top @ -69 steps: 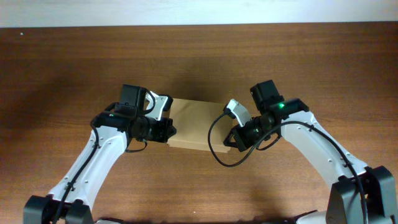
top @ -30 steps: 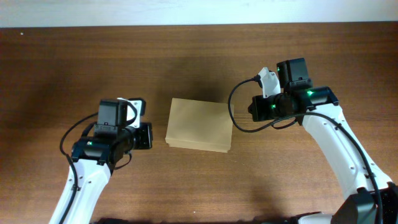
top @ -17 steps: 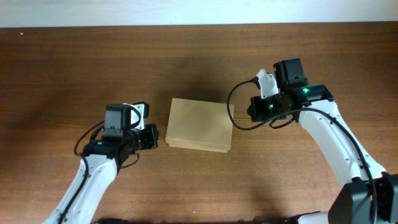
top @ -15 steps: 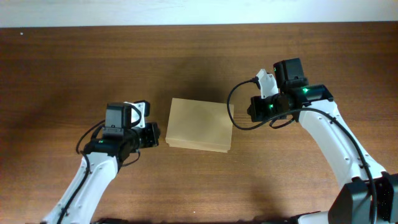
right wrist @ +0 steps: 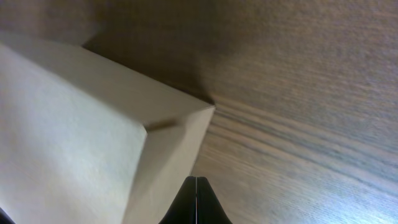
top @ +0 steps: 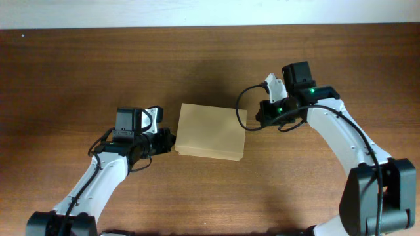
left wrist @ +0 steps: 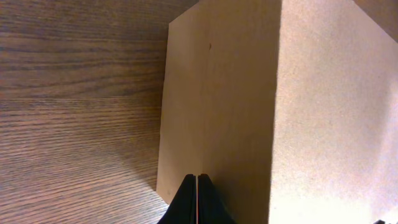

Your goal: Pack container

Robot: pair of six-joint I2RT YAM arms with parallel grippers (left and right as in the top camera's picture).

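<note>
The container [top: 210, 131] is a plain tan cardboard box lying closed in the middle of the wooden table. My left gripper [top: 172, 139] is shut and empty, its tips right at the box's left side wall [left wrist: 217, 106]. In the left wrist view the black fingers [left wrist: 196, 179] are pressed together in front of that wall. My right gripper [top: 253, 120] is shut and empty too, close to the box's right end near its far corner [right wrist: 205, 111]. From the right wrist, the joined fingertips [right wrist: 196, 180] point at the box's side face beside the table surface.
Dark wooden table [top: 79, 72] extends all around the box. A pale strip [top: 210, 12] runs along the far edge. The right arm's black cable [top: 239, 105] loops above the box's right end.
Both arms, which had pulled away from the box, have moved back toward it: the left gripper rightward to the left wall, the right gripper leftward to the right end. Both stayed shut.
</note>
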